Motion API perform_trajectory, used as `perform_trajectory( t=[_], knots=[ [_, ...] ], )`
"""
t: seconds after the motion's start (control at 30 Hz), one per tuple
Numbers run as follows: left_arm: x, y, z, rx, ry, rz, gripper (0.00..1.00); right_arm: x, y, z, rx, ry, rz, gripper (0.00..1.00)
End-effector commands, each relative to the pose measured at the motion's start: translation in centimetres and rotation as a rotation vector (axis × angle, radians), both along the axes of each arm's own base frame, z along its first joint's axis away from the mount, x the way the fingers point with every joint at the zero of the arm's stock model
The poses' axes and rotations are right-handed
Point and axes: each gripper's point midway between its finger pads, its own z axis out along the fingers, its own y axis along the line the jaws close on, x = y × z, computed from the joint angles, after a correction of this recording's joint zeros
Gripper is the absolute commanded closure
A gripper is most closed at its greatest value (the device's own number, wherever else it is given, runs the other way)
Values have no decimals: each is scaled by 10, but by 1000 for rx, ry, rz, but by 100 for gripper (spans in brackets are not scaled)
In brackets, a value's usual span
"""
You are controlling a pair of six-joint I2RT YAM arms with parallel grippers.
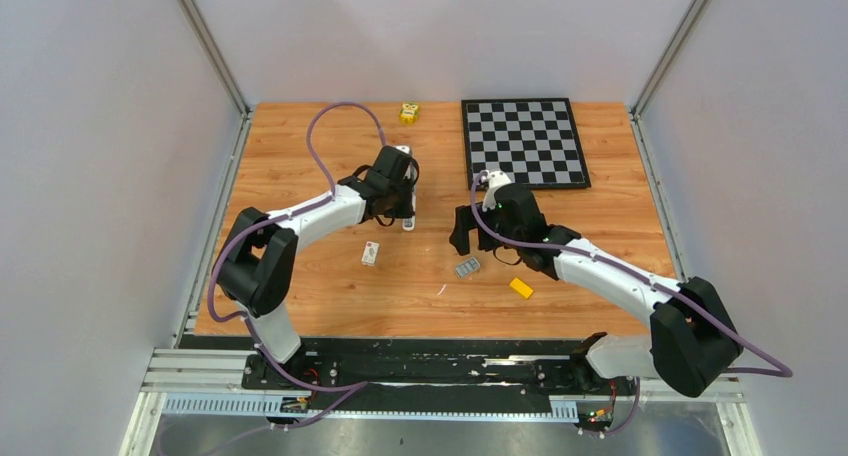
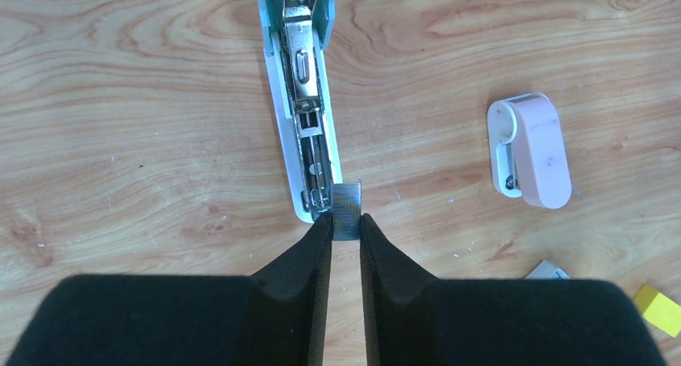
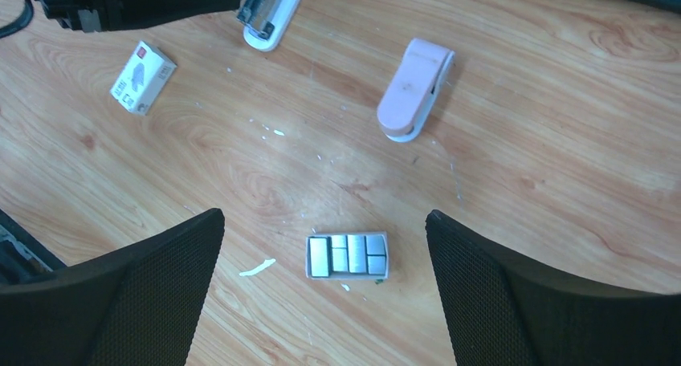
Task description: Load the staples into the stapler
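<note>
Left gripper (image 2: 345, 220): clenched on a short strip of staples (image 2: 348, 199), held only at the very tips of the fingers.
Right gripper (image 3: 323, 219): wide open and holding nothing. It hangs over the spare staples (image 3: 353, 255).
Where the staples are: at the near end of the open stapler (image 2: 301, 101), just right of its metal channel (image 2: 311, 153). They seem to touch the corner there, but they are not in yet.
Could go wrong, missing: the strip sits a bit to the right of the channel. If it goes down from here, it may land on the edge or on the table (image 1: 300, 306).
Could go wrong, slipping: the grip is tiny, so a bump on the edge may twist the strip, snap it or knock it loose.
Could go wrong, sliding: nothing holds the stapler down, so a push from the strip may shove it away to the far side.
In the way: nothing lies between the strip and the channel. The metal part (image 2: 305, 65) further up the channel may block a long slide, though I cannot tell for sure.
Nearby: a small pink stapler (image 2: 530, 149) lies to the right, well apart.
Also around: a small white box (image 3: 142, 77) near the stapler, a yellow block (image 1: 521, 288) near the right arm, and a chessboard (image 1: 525, 141) and a small yellow thing (image 1: 408, 113) far away.
</note>
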Motion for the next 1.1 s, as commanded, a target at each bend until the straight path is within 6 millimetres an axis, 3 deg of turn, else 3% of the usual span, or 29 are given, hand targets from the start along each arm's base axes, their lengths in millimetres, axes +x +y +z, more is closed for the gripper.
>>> perform_trajectory(
  t=[0.0, 1.07],
  knots=[
    [5, 0, -5, 26, -1, 31, 81, -6, -22, -12, -53, 21, -42, 0],
    [10, 4, -23, 94, 26, 31, 82, -4, -25, -12, -63, 23, -37, 0]
  ],
)
